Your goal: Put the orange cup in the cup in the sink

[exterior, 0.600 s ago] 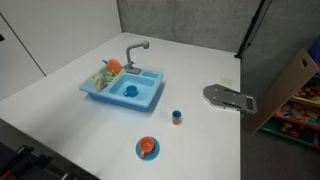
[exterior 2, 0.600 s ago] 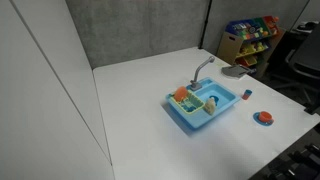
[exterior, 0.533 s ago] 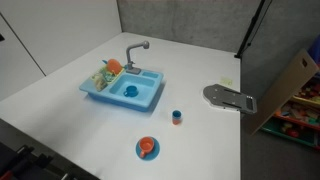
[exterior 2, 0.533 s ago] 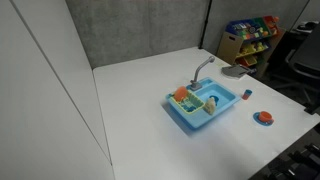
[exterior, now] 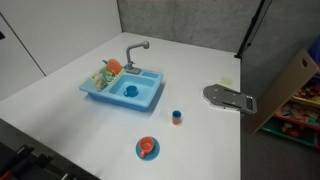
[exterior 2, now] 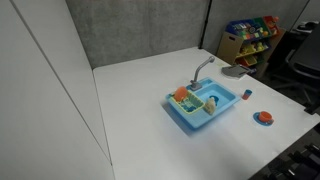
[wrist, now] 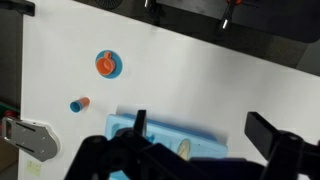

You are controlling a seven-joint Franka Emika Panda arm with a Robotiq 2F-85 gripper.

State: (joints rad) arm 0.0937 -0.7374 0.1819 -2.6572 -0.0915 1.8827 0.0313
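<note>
Nothing is shifting between the earlier exterior pictures and these. The light-blue plastic toy sink [exterior: 150, 97], the cups and the white table [exterior: 60, 60] are all sitting exactly where they were, so the task is not advancing yet. I judge I am only lining up from above.

My gripper [wrist: 198, 122] is showing in the wrist view alone. Its two dark fingers are standing wide apart with nothing between them, hanging high over the near edge of the sink [wrist: 165, 135].

The orange cup [exterior: 147, 148] is resting on a round blue saucer [exterior: 139, 155] on the table, well apart from the sink and in front of it. A smaller orange-and-blue cup [exterior: 177, 117] is standing between the saucer and the sink. I cannot say for certain which of the two the task is meaning, though I am taking it to be the one on the saucer. The target, a small blue cup [exterior: 130, 92], is sitting in the sink's basin.

The grey faucet [exterior: 134, 48] is appearing only in the exterior views, and just a bit of that blue cup is showing in the wrist view, since my own fingers are hiding most of the basin there. The wrist view is giving me the orange cup [wrist: 105, 63] straight from above, away to one side of my fingers.
</note>
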